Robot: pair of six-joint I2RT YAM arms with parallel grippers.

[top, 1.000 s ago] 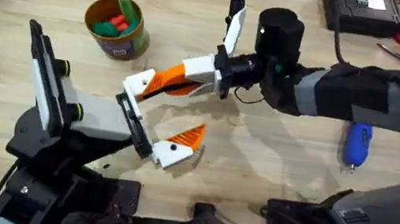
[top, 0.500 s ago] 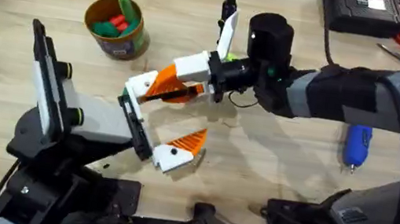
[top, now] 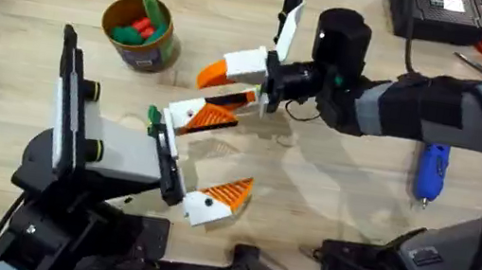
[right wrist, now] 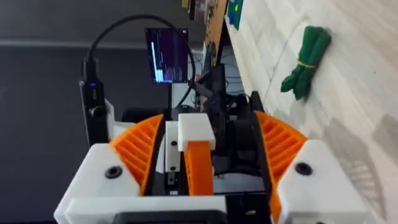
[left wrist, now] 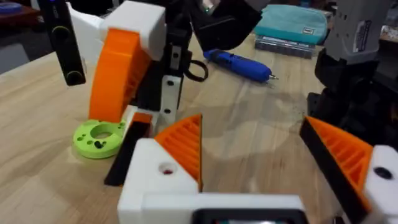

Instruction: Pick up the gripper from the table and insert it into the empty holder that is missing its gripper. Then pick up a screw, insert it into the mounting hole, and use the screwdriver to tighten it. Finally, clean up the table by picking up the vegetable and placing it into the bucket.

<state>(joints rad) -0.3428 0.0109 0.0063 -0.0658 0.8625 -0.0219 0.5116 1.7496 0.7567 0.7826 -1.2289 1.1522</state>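
Claws both released: left claw (top: 211,155) spread wide mid-surface (top: 326,205), right claw (top: 221,73) just beyond it, fingers apart. Screwdriver (top: 430,173) lies at right; bucket (top: 152,55) stands far left.

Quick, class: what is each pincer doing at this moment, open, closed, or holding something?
Left pincer: open, its two orange fingers spread wide, nothing between them.
Right pincer: open, its fingers apart with nothing gripped.

A pale wooden table (top: 326,205) stands before a dim room with a lit monitor (right wrist: 166,55).
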